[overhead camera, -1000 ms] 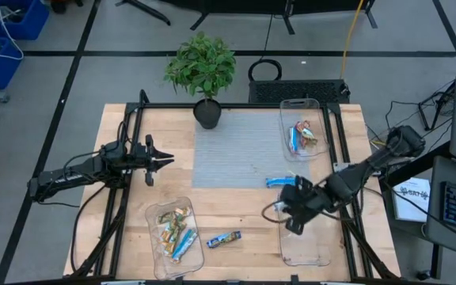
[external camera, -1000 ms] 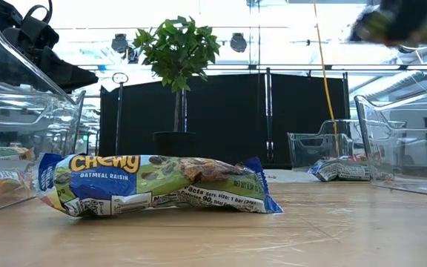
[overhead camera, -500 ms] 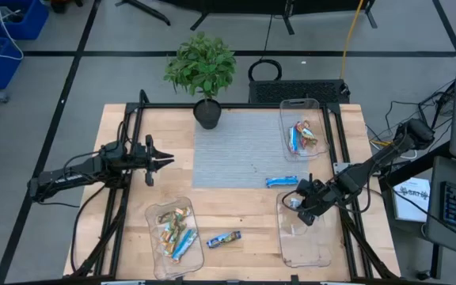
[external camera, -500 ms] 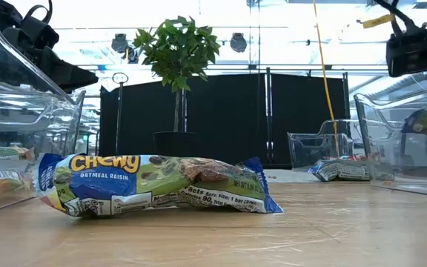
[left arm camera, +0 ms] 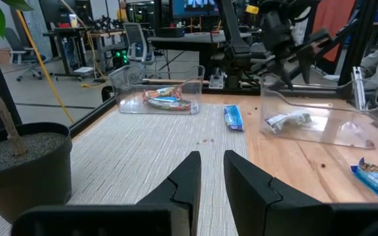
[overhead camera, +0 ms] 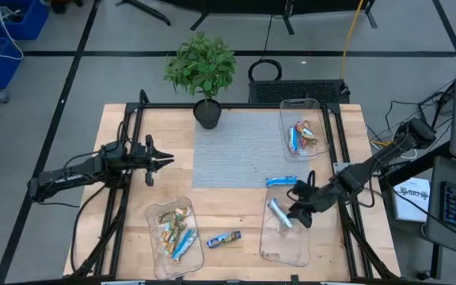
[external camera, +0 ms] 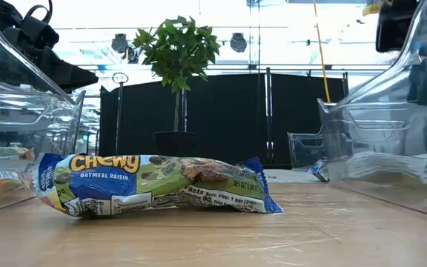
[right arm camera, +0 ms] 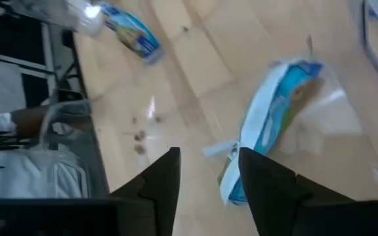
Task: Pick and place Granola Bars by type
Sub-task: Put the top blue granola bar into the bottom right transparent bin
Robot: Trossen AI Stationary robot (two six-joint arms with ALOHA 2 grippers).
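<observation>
The left gripper (overhead camera: 167, 161) waits over the table's left side, fingers slightly apart, holding nothing. A blue bar (overhead camera: 223, 237) lies between 2 front trays. The right gripper (overhead camera: 296, 214), fingers parted and empty, hovers above the right tray (overhead camera: 285, 254), where another blue bar (overhead camera: 277, 211) lies.

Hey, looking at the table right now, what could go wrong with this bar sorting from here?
The right hand sits at the rim of the near-right clear tray, which lies skewed and nearer the table's middle; another nudge might shove it into the loose blue bar beside it. The bar in that tray lies close to the hand and may get dragged out. The left hand waits far from the stray bar.
</observation>
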